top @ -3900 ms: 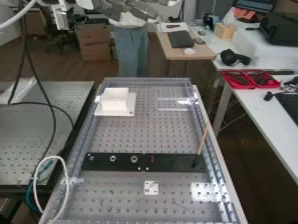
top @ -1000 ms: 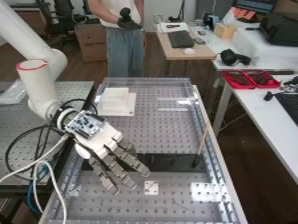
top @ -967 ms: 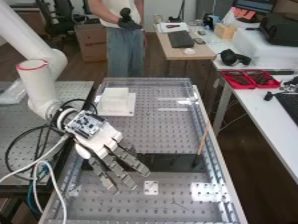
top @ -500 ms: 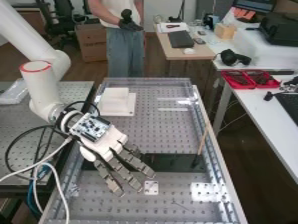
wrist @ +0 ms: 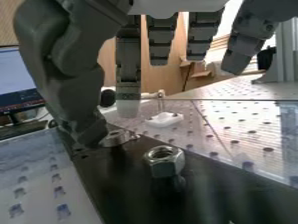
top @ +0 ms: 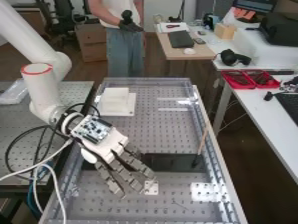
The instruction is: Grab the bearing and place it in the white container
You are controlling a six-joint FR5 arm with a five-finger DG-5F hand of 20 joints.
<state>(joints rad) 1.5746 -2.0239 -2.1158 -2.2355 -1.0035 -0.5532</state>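
Perforated tabletop (top: pixel 143 132), crossed by dark strip (top: pixel 178 163). Hand (top: pixel 108 146) open, fingers nearly straight, nothing held; in high view it covers the strip's 9 o'clock end. White container (top: pixel 114 99) at 12 o'clock from hand; opening hard to make out. Hex nut (wrist: pixel 165 159) on strip. Presumed bearing (wrist: pixel 115 139), a metal ring, on strip beside thumb tip (wrist: pixel 92 131), partly masked; contact uncertain. Likely light, stiff, slick, sturdy: pinch outer rim.

Black strip (top: pixel 174 161) partly hidden behind the hand (top: pixel 108 146), high view.
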